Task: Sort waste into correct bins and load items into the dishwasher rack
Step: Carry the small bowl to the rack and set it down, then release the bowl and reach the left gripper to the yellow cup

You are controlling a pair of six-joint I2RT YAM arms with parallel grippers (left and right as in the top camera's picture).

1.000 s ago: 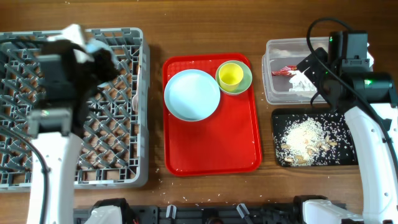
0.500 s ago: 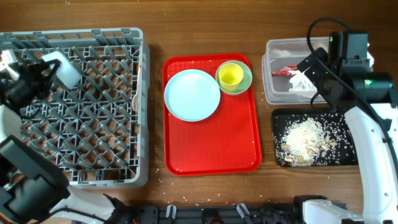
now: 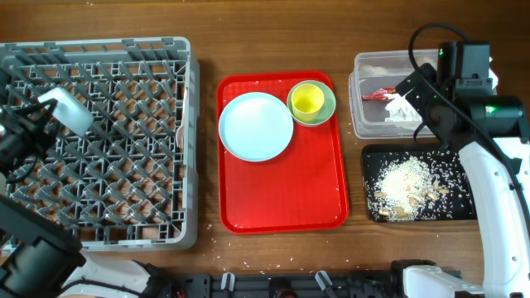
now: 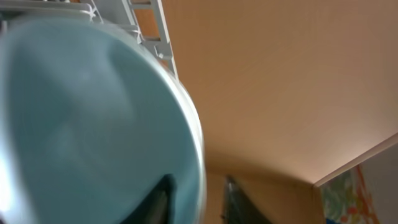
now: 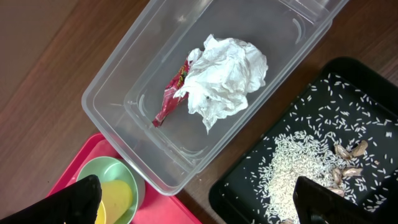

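Observation:
The small pale-blue dish [image 3: 70,112] stands on edge among the pegs at the left of the grey dishwasher rack [image 3: 124,174]. In the left wrist view the dish [image 4: 81,118] fills the left half of the picture. My left gripper [image 4: 199,202] is open, its fingers straddling the rim with a gap on the right. On the red tray are the large plate [image 3: 255,126] and the yellow cup [image 3: 307,100] inside the green bowl [image 3: 325,110]. My right gripper [image 5: 202,202] hangs open and empty over the clear tub [image 5: 118,81], which holds tissue [image 5: 224,78] and a red wrapper [image 5: 168,102].
The black tray [image 3: 374,178] below the tub carries a heap of rice [image 3: 406,186] and scraps. The red serving tray [image 3: 281,199] lies between the rack and the bins. A white fork [image 3: 179,136] sits at the rack's right side. Crumbs dot the table.
My left arm has swung to the rack's left edge and lowered the small dish among the pegs. Its fingers have parted from the rim. The right arm has not moved.

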